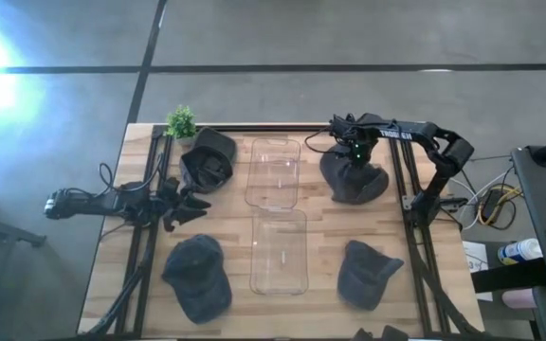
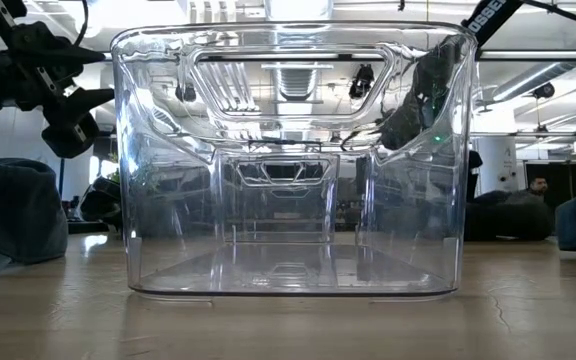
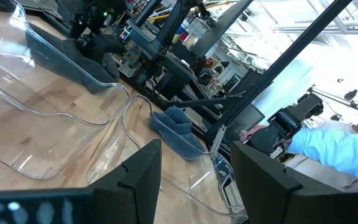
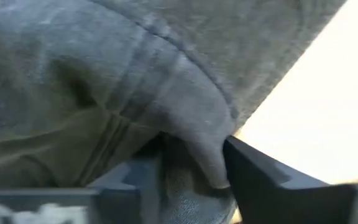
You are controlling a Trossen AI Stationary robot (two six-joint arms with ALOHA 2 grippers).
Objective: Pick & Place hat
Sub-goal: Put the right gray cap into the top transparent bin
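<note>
Four dark grey caps are in the high view. My right gripper (image 1: 354,152) is closing on the far-right cap (image 1: 355,178), whose cloth fills the right wrist view (image 4: 104,81). In the low view, this cap (image 2: 423,90) rests on the tabletop. Caps lie at far left (image 1: 207,156), near left (image 1: 197,275) and near right (image 1: 368,273). My left gripper (image 1: 186,201) is open and empty beside the far-left cap, above the table's left side; its fingers also show apart in the left wrist view (image 3: 194,180). My right gripper has a raised fold of the cap's cloth (image 4: 197,149) between its two fingers, more than one layer. The fingers come from above, pointing down. The cap lies below the fingers, slack and still on the table.
Two clear plastic bins stand in the table's middle, one far (image 1: 273,172) and one near (image 1: 280,251). A small green plant (image 1: 181,121) stands at the far left corner. A person (image 3: 347,143) sits beyond the table's right side.
</note>
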